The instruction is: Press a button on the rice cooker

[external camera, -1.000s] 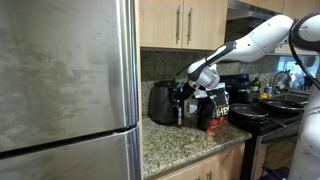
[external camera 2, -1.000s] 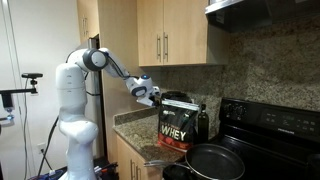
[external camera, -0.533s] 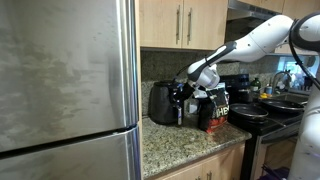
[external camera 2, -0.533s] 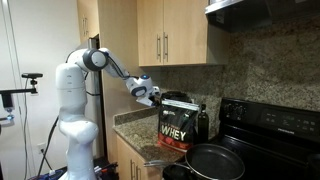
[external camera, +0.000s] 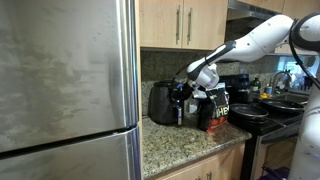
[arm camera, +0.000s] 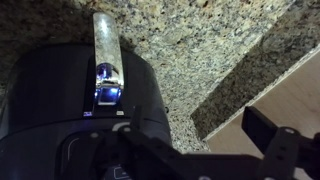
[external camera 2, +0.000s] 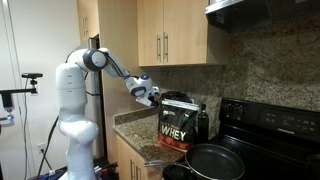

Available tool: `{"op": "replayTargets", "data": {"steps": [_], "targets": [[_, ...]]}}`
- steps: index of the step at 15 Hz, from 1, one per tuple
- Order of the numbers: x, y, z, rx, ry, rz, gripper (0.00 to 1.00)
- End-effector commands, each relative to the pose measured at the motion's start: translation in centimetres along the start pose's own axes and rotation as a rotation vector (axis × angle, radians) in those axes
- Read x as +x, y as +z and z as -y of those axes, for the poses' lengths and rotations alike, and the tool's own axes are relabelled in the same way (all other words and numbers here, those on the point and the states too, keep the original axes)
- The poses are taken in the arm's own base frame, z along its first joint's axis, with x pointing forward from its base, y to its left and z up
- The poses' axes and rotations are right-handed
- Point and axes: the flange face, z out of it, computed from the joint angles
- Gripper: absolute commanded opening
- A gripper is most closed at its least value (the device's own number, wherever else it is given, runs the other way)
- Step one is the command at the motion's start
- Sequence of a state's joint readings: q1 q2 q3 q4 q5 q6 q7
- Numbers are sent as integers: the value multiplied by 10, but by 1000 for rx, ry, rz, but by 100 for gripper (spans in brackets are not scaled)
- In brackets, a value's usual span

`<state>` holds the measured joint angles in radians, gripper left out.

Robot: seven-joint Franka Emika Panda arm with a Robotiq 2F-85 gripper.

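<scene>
The glossy black rice cooker [arm camera: 55, 95] shows a blue-lit strip [arm camera: 107, 55]; the claw [arm camera: 195, 138] stands spread apart.

Speckled granite countertop [external camera: 178, 140]: black rice cooker [external camera: 161, 103] at back, black-red bag [external camera: 214, 110] just beside.

On the counter [external camera: 172, 143], the rice cooker [external camera: 160, 103] sits between the fridge [external camera: 65, 80] and the bag [external camera: 214, 110].
</scene>
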<state>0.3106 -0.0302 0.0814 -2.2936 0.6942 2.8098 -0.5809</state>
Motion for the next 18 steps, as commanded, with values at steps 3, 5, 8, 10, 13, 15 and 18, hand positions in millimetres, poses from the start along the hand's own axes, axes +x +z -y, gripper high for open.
{"op": "replayTargets", "data": {"steps": [3, 5, 8, 10, 13, 15, 18], "targets": [[-1, 0, -1, -7, 28, -8, 100], [38, -20, 12, 33, 50, -12, 100], [72, -32, 21, 59, 94, -26, 100], [73, -36, 27, 76, 136, 0, 100], [72, -41, 30, 71, 128, -23, 100], [64, -27, 4, 24, 200, 15, 100], [52, -3, -34, -3, 300, 62, 100]]}}
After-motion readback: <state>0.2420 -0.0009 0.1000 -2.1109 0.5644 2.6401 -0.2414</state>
